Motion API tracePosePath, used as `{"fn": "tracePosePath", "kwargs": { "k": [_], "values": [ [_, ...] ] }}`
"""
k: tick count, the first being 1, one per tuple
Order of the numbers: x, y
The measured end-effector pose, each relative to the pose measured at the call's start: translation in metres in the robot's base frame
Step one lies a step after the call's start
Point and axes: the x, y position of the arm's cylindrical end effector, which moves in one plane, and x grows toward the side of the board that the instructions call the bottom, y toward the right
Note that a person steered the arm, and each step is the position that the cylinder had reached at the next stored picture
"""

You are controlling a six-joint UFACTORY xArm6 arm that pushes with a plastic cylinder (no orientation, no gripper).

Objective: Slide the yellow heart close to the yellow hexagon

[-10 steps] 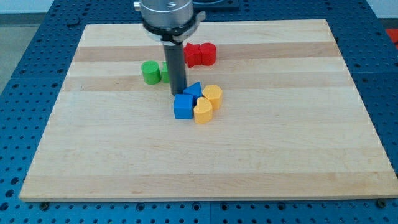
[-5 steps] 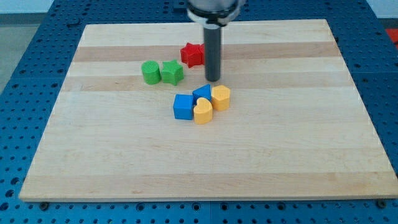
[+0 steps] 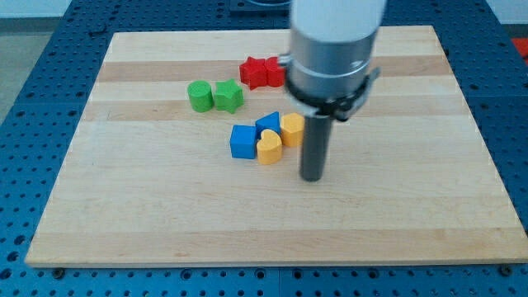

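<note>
The yellow heart [image 3: 268,149] lies near the board's middle, touching the blue cube [image 3: 243,141] on its left. The yellow hexagon [image 3: 291,129] sits just up and right of the heart, close against it. A blue triangular block [image 3: 268,124] is wedged between them at the top. My tip [image 3: 311,177] rests on the board to the lower right of the heart and below the hexagon, a short gap away from both.
A green cylinder [image 3: 199,96] and a green star-like block [image 3: 228,96] sit to the upper left. Two red blocks [image 3: 261,72] lie near the view's top, partly behind the arm. The wooden board [image 3: 124,214] lies on a blue perforated table.
My tip has moved from above the cluster, round its right side, down to the heart's lower right. The blue triangle and yellow hexagon have shifted a little to the right; the blue cube and heart have stayed put.
</note>
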Motion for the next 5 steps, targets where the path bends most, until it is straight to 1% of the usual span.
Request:
{"fn": "tracePosePath", "kwargs": {
  "k": [1, 3, 5],
  "values": [
    [0.013, -0.034],
    [-0.005, -0.068],
    [-0.021, -0.079]
  ]
}}
